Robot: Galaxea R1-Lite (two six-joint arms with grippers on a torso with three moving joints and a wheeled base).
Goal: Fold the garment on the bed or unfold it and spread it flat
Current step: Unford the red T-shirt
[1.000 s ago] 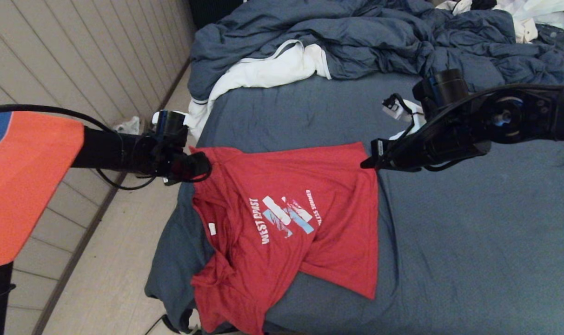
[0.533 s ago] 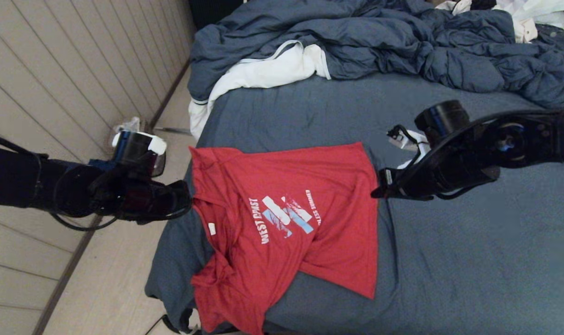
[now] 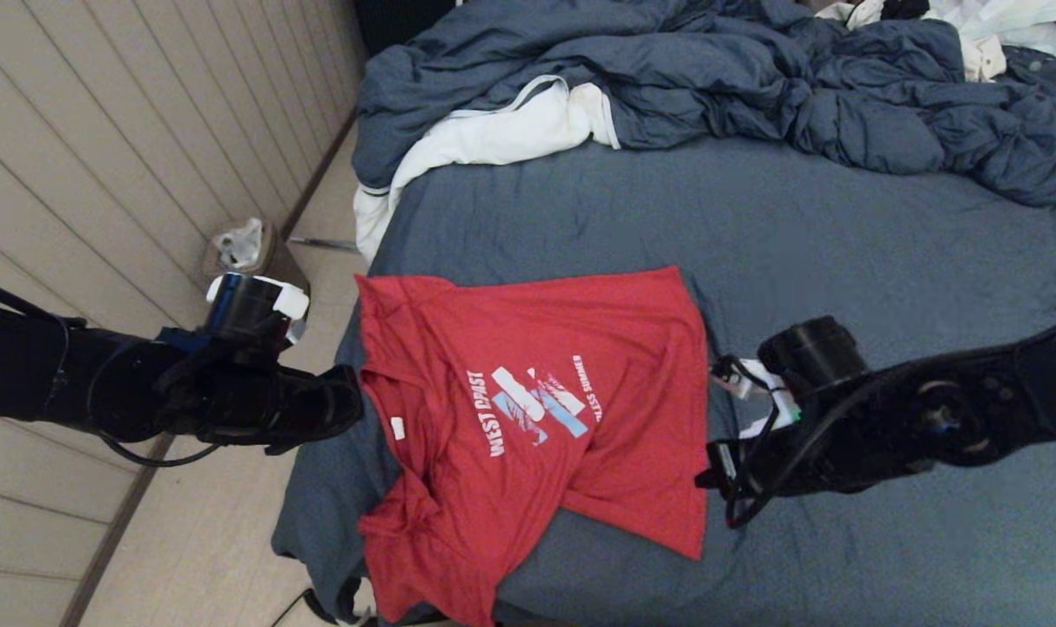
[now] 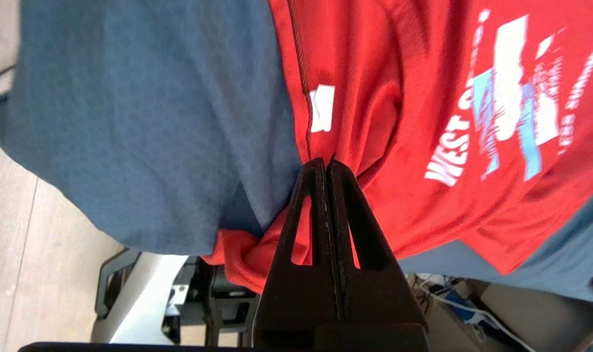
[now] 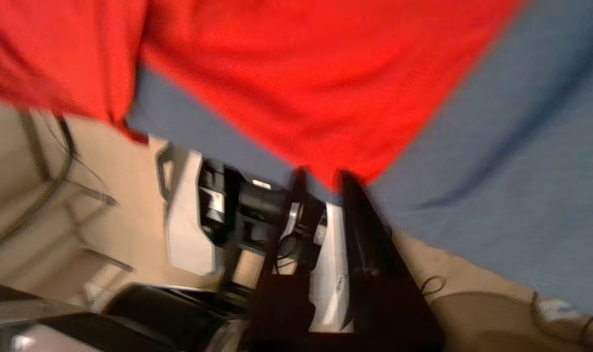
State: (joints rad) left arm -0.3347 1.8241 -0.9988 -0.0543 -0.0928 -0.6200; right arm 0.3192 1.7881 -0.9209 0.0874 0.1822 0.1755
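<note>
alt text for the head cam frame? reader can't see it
A red T-shirt with a white "WEST COAST" print lies rumpled at the near corner of a blue-sheeted bed. The left gripper, shut, sits at its left edge and the right gripper at its right edge. A rumpled blue duvet is heaped behind.

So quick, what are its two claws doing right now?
Left gripper: shut, pinching the edge of the red T-shirt.
Right gripper: fingers slightly apart, at the shirt's other edge, holding nothing.
</note>
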